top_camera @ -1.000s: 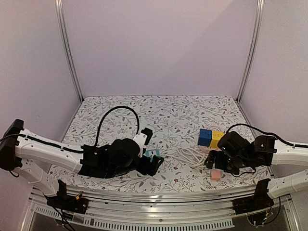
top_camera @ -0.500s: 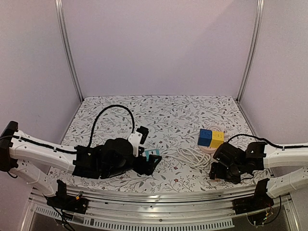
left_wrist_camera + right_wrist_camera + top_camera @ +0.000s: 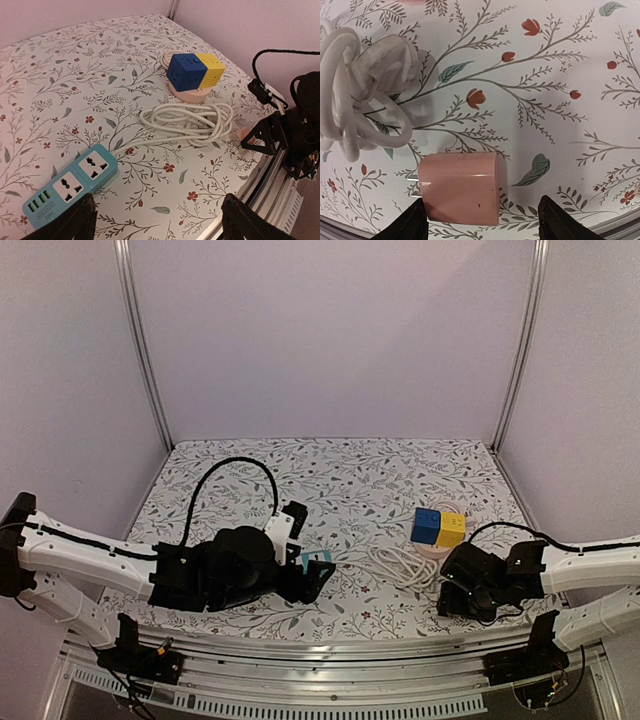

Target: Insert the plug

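Right pincer [image 3: 482, 217] stands apart around the pink plug [image 3: 459, 187]; left pincer [image 3: 159, 217] apart beside the power strip [image 3: 70, 182].

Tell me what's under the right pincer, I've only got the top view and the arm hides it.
Observer: A pink plug lies flat inside the open right pincer, not clamped.
Operator: Where are its prongs?
Observer: On the side facing the coiled white cable.
Operator: Is the strip free?
Observer: The left wrist view shows the teal power strip with both top sockets empty.
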`<state>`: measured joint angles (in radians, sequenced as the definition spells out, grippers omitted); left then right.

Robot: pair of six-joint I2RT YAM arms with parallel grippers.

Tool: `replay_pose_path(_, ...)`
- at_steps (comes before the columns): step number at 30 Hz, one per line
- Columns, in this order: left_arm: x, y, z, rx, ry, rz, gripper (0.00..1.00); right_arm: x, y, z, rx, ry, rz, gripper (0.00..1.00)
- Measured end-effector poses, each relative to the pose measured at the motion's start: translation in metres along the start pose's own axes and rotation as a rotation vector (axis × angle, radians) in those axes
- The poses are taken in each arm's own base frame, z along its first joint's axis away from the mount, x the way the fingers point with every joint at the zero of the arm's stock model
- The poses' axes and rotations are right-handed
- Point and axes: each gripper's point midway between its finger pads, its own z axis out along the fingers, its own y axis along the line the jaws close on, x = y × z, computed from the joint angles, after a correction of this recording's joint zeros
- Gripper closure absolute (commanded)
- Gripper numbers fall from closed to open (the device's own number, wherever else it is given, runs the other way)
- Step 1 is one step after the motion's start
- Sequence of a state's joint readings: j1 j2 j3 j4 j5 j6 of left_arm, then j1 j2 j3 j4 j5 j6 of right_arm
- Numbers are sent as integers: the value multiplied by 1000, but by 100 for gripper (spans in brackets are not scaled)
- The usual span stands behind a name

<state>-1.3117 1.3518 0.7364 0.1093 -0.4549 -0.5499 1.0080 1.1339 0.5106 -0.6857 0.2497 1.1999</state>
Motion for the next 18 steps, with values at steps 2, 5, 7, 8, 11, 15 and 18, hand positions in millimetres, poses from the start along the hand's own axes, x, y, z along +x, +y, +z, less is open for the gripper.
replay_pose_path(2, -1, -1, 0, 4, -2, -2, 14, -2, 3, 0, -10, -8, -4, 34)
replay_pose_path(5, -1, -1, 0, 6, -3, -3, 14, -4, 8, 1, -31, -15, -18, 37)
replay_pose_path(7, -1, -2, 0, 9, -1, -3, 14, -4, 11, 1, -40, -18, -25, 43)
replay_pose_path(8, 0, -2, 0, 11, 0, -3, 14, -4, 12, 2, -42, -19, -31, 46)
replay_pose_path(11, 0, -3, 0, 17, 2, -2, 15, -3, 13, 6, -35, -13, -49, 56)
replay_pose_path(15, 0, -4, 0, 20, 5, -2, 15, -6, 20, 6, -38, -17, -63, 67)
replay_pose_path(18, 0, -4, 0, 20, 4, -2, 14, -7, 23, 7, -32, -15, -71, 72)
